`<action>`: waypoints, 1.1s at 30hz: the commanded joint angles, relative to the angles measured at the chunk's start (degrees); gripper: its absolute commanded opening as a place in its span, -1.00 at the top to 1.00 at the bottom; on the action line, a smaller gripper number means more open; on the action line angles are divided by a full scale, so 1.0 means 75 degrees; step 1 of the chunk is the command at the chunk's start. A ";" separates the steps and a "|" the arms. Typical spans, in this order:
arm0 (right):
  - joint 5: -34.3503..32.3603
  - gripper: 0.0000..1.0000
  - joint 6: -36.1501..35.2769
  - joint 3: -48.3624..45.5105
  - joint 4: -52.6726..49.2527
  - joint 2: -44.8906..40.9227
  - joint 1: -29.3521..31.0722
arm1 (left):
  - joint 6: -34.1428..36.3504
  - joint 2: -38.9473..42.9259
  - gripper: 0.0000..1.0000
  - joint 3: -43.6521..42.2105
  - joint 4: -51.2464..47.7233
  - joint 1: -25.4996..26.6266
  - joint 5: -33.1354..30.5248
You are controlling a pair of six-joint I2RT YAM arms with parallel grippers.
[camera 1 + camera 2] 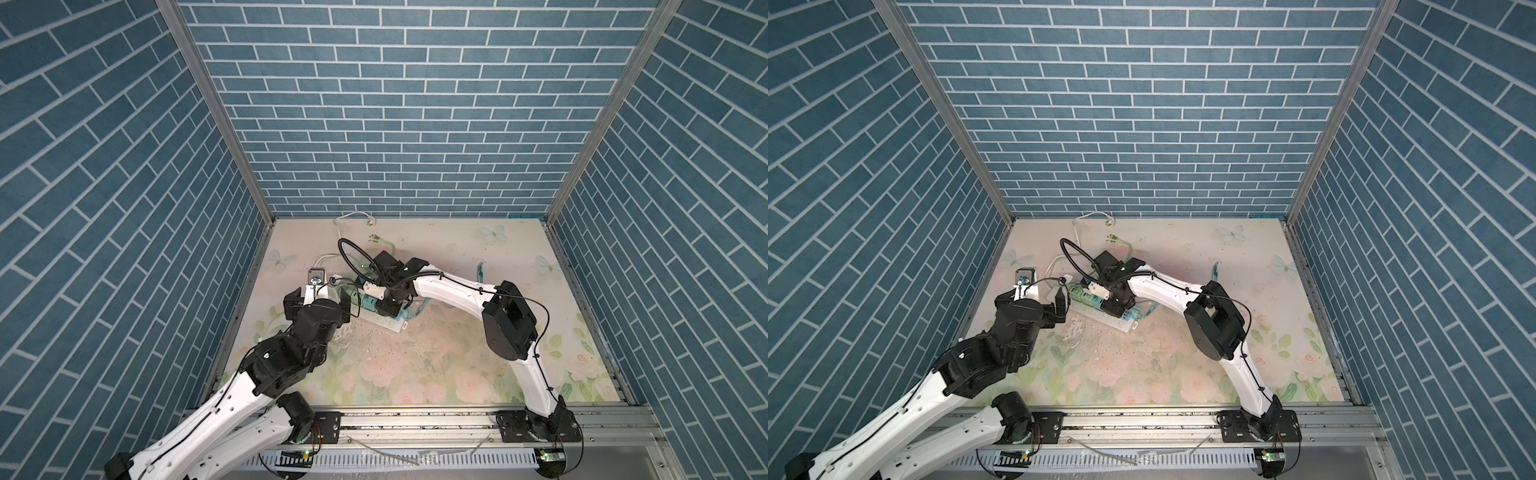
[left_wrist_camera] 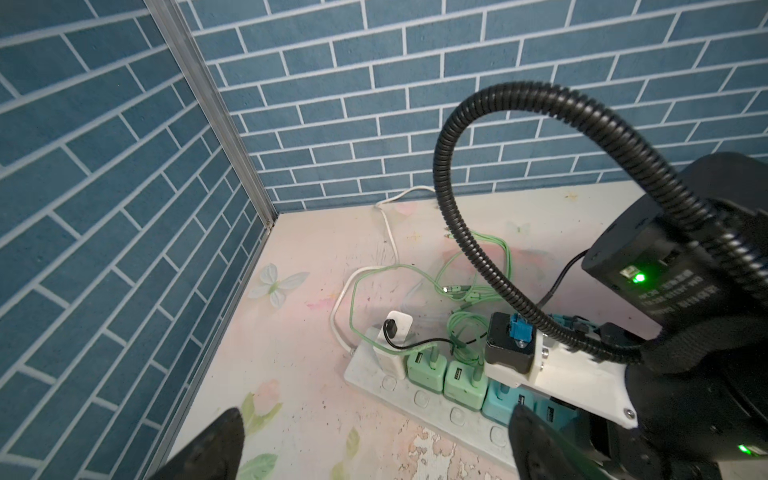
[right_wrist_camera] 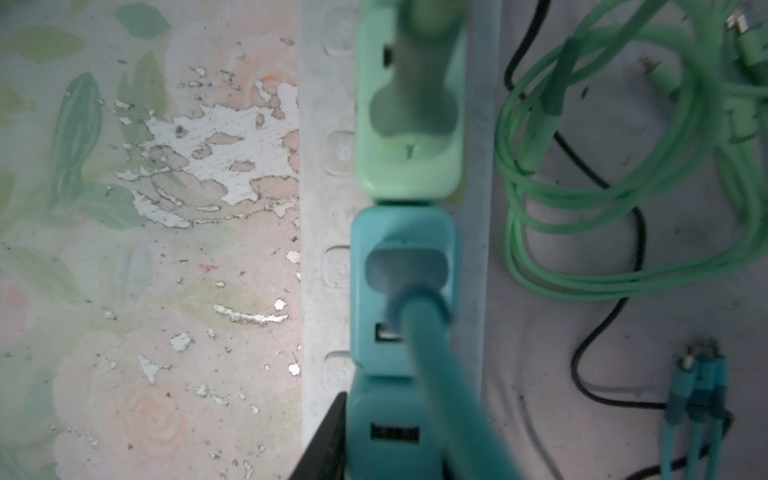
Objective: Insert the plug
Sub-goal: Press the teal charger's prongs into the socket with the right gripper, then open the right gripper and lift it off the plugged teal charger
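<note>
A white power strip lies on the floral table with several chargers standing in it. My right gripper points down onto the strip, its jaws either side of a teal plug that stands on the strip. One black fingertip lies along that plug's side; the other is hidden behind a teal cable. A second teal plug and a green one follow in the row. My left gripper hangs open beside the strip's other end, holding nothing.
A white charger with a black lead and two green chargers fill the strip's far end. Green cables coil behind the strip, with teal cable ends nearby. The blue brick walls and a corner post close in on the left.
</note>
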State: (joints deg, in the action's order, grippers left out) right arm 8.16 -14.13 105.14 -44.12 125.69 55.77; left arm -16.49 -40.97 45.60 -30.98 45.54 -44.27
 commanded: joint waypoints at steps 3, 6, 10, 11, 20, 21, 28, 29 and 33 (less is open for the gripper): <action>0.0352 0.17 0.0033 -0.0156 -0.0653 -0.0347 0.0164 | -0.0205 0.0194 -0.99 -0.0060 0.0181 -0.0057 0.0155; 0.0384 0.14 -0.0013 -0.0048 -0.0779 -0.0504 0.0159 | -0.0186 0.0311 -0.99 -0.0101 0.0202 -0.0060 0.0142; 0.0382 0.08 -0.0116 0.0124 -0.1102 -0.0762 0.0158 | -0.0088 0.0342 -0.99 -0.0048 0.0206 -0.0060 0.0119; 0.0395 0.07 -0.0153 0.0137 -0.1211 -0.0860 0.0158 | -0.0065 0.0336 -0.99 -0.0016 0.0183 -0.0071 0.0103; 0.0407 0.03 -0.0271 -0.0388 -0.1382 -0.1793 0.0114 | 0.0037 0.0258 -0.99 0.0074 0.0352 -0.0164 -0.0233; 0.0346 0.03 -0.0272 -0.0492 -0.1338 -0.1898 0.0079 | 0.0087 0.0209 -0.99 0.0067 0.0442 -0.0187 -0.0265; 0.0473 0.03 0.0128 -0.1618 -0.0530 -0.2732 -0.0771 | 0.0153 -0.0563 -0.99 0.0321 0.0708 -0.0844 -0.0097; 0.0583 0.03 0.0247 -0.1930 -0.0237 -0.2970 -0.1005 | 0.0101 -0.0706 -0.99 0.0370 0.0700 -0.1064 -0.0019; 0.0988 0.03 0.0999 -0.3338 0.1323 -0.4012 -0.2346 | -0.0216 -0.1354 -0.99 0.0464 0.0769 -0.2206 0.0664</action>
State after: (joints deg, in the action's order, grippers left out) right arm 12.99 -11.42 85.49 -43.05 101.58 44.03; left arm -16.36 -49.06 47.53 -26.17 33.58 -42.63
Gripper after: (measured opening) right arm 0.484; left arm 0.995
